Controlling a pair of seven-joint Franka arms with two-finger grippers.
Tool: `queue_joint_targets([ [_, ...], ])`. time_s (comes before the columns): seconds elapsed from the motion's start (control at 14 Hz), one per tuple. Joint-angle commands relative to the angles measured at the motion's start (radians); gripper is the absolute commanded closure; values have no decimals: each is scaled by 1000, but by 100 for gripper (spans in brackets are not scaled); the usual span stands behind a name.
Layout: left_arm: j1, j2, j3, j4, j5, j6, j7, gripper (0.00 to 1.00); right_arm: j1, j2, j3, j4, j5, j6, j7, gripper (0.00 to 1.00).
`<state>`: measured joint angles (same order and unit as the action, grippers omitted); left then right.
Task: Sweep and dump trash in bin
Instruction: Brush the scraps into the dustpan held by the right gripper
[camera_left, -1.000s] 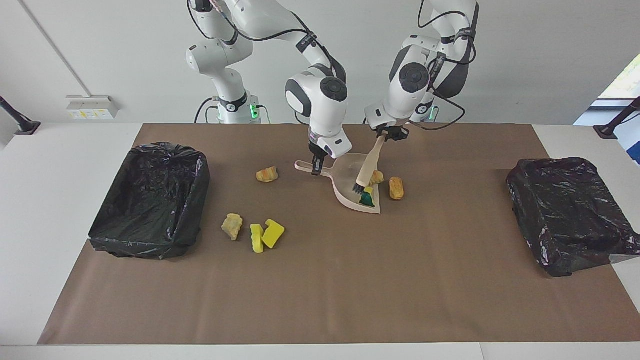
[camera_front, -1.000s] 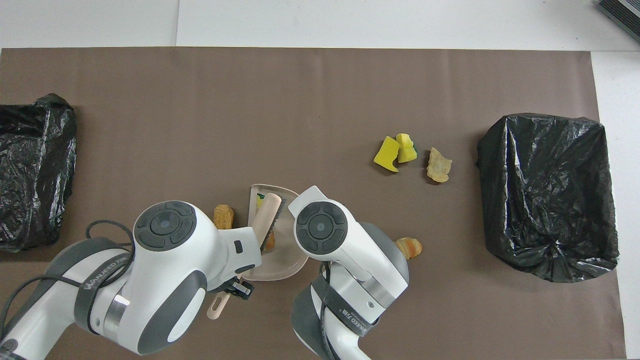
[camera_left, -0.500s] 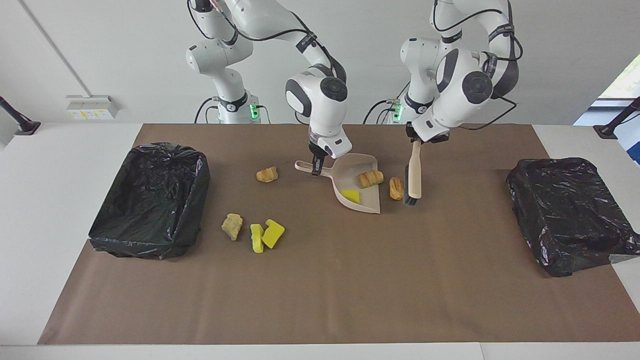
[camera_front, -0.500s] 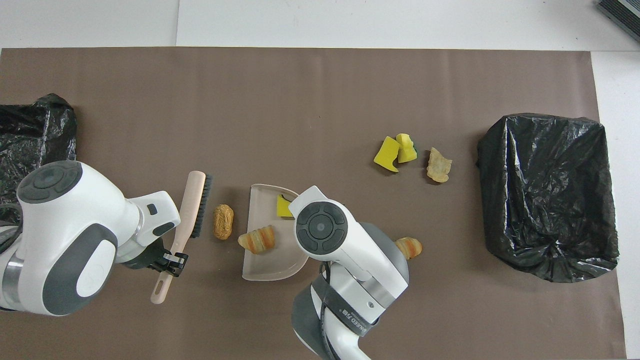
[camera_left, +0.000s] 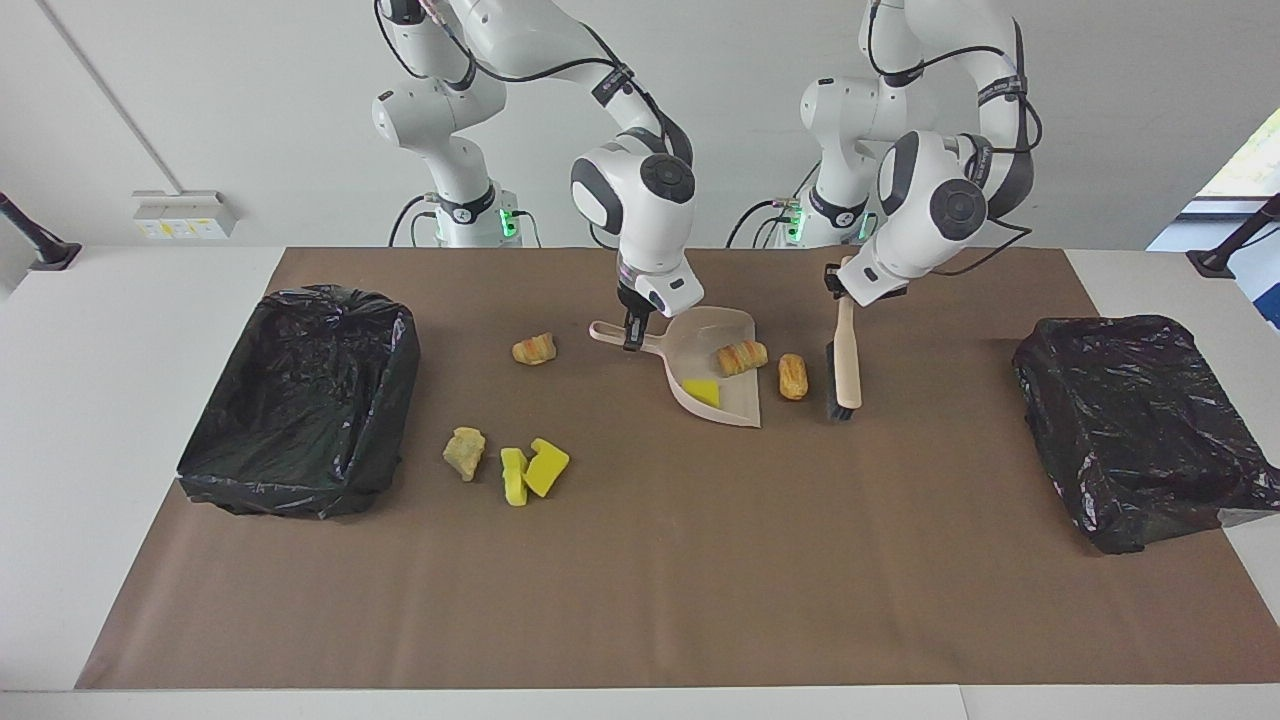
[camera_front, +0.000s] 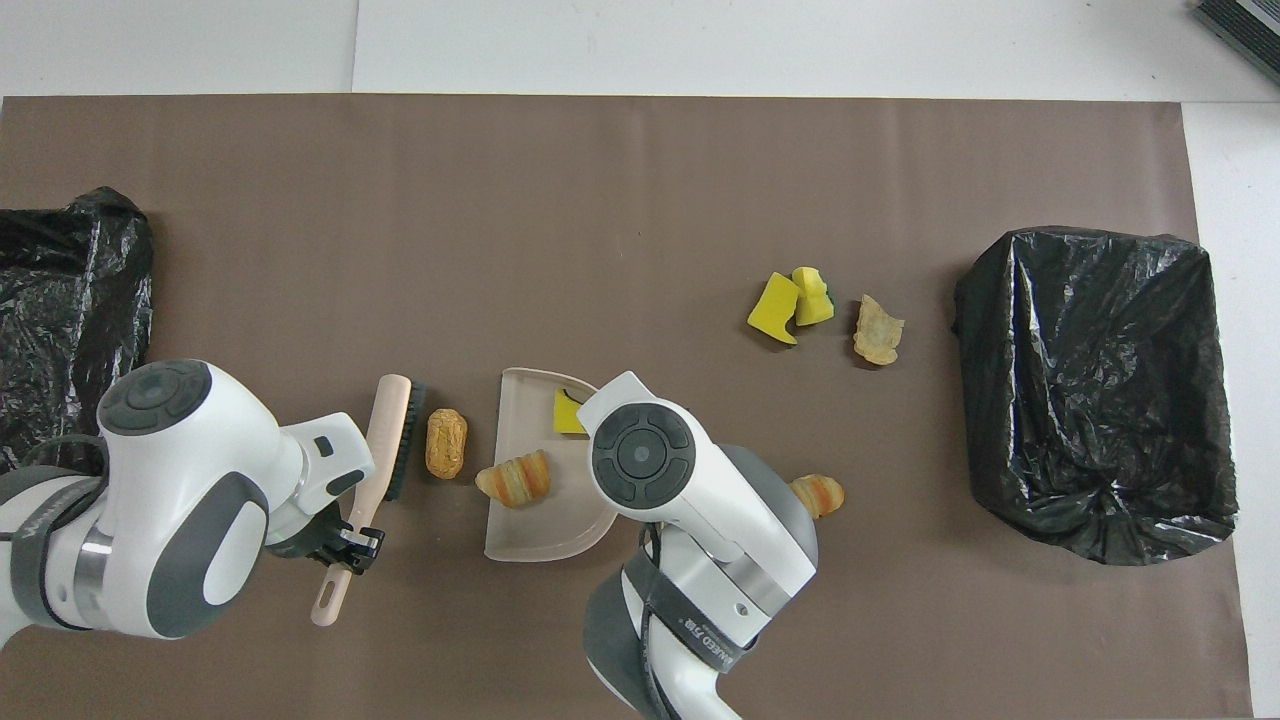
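My right gripper (camera_left: 633, 335) is shut on the handle of the beige dustpan (camera_left: 735, 402), which rests on the mat. In the pan lie a croissant-like lump (camera_left: 741, 356) and a yellow sponge piece (camera_left: 702, 392). A tan bread lump (camera_left: 792, 375) lies just outside the pan's open edge. My left gripper (camera_left: 840, 285) is shut on the handle of the brush (camera_left: 847, 360), whose bristles point down at the mat beside that lump. More trash lies toward the right arm's end: a croissant (camera_left: 534, 348), a tan lump (camera_left: 464, 452) and two yellow sponges (camera_left: 530, 470).
A bin lined with a black bag (camera_left: 290, 485) stands at the right arm's end of the brown mat. A second black-bagged bin (camera_left: 1140, 430) stands at the left arm's end. In the overhead view the right arm (camera_front: 640, 455) hides the dustpan handle.
The left arm has lifted the brush out of the dustpan and carried it toward its own end, past the bread lump. The croissant and yellow sponge stayed in the pan. The right arm held still.
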<state>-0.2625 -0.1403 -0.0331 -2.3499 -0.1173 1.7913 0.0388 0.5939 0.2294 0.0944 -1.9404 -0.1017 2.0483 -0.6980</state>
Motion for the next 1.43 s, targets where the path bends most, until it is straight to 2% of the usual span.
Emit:
queue_joint_targets([
  [0.0, -130, -24, 4, -25, -42, 19, -45, 100, -6, -10, 4, -5, -18, -14, 35, 100],
  [0.29, -213, -15, 4, 10, -143, 5, -109, 100, -6, -8, 4, -5, -18, -14, 35, 100],
  [0.5, -224, -16, 1, 44, -147, -10, -219, 100, -6, -8, 4, -5, -18, -14, 35, 100],
  [0.79, -311, -53, -1, 28, -134, -67, -535, 100, -6, -8, 4, -5, -18, -14, 35, 100],
  [0.93, -323, -73, -2, 5, -113, -75, -608, 100, -28, -24, 4, -3, -15, -22, 22, 100],
  [1.07, -323, -140, -5, -82, -111, -61, -613, 100, -62, -51, 4, 4, -4, -59, -18, 100],
  [1.21, -322, -282, -8, -210, -111, -23, -614, 100, -86, -65, 4, 6, 0, -72, -54, 100],
  [1.36, -322, -372, -43, -284, -111, -18, -629, 100, -109, -94, 4, 9, 2, -103, -57, 100],
])
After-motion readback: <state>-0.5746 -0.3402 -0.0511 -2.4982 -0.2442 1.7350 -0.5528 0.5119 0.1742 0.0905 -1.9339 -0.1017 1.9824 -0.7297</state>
